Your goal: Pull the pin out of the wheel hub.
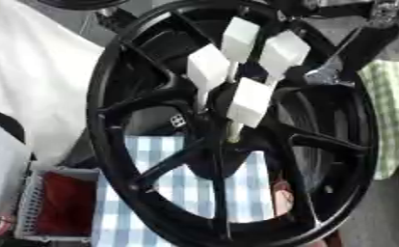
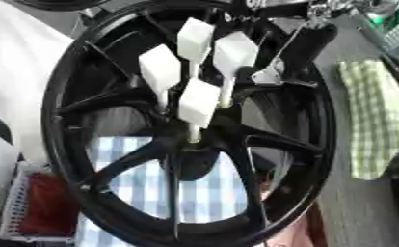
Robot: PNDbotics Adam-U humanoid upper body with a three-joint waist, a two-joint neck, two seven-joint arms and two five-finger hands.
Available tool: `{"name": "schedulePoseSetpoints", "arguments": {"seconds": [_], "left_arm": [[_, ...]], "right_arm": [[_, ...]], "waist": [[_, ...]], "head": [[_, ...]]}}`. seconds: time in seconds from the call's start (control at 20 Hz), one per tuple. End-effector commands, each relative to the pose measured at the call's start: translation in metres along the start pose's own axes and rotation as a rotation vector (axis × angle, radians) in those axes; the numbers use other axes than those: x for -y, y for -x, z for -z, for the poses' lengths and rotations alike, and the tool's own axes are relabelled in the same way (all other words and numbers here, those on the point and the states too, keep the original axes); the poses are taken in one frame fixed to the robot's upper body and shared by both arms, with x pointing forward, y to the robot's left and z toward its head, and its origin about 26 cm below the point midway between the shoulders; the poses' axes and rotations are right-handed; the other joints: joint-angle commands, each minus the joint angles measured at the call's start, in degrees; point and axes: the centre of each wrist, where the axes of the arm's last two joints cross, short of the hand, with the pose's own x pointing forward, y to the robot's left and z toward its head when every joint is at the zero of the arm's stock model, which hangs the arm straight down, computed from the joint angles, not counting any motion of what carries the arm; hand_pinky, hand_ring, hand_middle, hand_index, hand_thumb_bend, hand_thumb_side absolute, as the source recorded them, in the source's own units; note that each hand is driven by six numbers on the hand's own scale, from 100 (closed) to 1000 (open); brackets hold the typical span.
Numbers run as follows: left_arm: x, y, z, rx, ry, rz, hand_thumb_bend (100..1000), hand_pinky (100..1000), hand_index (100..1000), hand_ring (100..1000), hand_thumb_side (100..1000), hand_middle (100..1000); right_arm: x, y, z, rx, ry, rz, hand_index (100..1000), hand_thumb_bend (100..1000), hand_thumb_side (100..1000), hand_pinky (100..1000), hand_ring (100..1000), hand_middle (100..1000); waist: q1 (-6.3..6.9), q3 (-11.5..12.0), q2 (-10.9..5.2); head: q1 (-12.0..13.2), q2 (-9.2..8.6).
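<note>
Wheel hub (image 1: pixel 236 125) fills the left eye view, a black rim standing tilted with its spokes running from the centre out to the edge. Four white pins (image 1: pixel 251 102) with block-shaped heads stick out of the centre toward the camera, clustered together; the lowest one shows a pale shaft going into the hub just beneath its head. From the upper right a black arm comes down, and the right hand (image 1: pixel 325 75) reaches over the front of the spokes just beside the pins, a silver part showing at its tip. Whether its fingers are curled or straight I cannot tell, and it does not clearly touch any pin. Behind the spokes lies a blue-and-white checked cloth (image 1: pixel 173 188). At lower left sits a white basket (image 1: pixel 34 207) with something red inside. A white sheet (image 1: pixel 34 87) hangs at the left, and a green checked cloth (image 1: pixel 397 120) lies at the right edge.

Right eye view shows the same wheel shifted a little leftward. The four pins stand against the dark spokes, the nearest head lowest and most central. The right hand sits just to the right of the pin cluster, its silver tip near the rightmost pin's shaft, fingers not readable. No left hand appears in either view.
</note>
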Motion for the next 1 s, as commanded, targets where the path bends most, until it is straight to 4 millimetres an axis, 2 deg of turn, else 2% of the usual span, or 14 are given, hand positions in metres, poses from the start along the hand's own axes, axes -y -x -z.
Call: {"name": "schedulePoseSetpoints", "arguments": {"seconds": [0.05, 0.3, 0.6, 1.0], "left_arm": [[-0.003, -0.007, 0.003, 0.032, 0.003, 0.01, 256, 814, 763, 778, 727, 593], [-0.005, -0.007, 0.003, 0.035, -0.002, 0.015, 253, 813, 763, 779, 725, 594], [-0.007, -0.007, 0.003, 0.038, -0.014, 0.025, 249, 813, 762, 780, 726, 594], [-0.009, -0.006, 0.003, 0.04, -0.026, 0.035, 248, 813, 763, 781, 726, 594]], "right_arm": [[0.018, -0.002, -0.029, -0.036, 0.099, -0.015, 474, 100, 100, 750, 688, 390], [0.017, 0.014, -0.056, -0.104, 0.251, 0.047, 474, 100, 100, 757, 689, 385], [0.003, 0.055, -0.091, -0.274, 0.45, 0.145, 479, 100, 100, 762, 693, 384], [-0.041, 0.112, -0.134, -0.574, 0.622, 0.245, 480, 100, 100, 763, 693, 386]], "waist": [[0.47, -0.4, -1.39], [1.08, -1.2, -1.44], [1.71, -2.4, -1.24], [2.42, -3.8, -1.16]], "head": [[0.5, -0.47], [1.2, -0.74], [1.8, -0.92], [2.8, -1.18]]}}
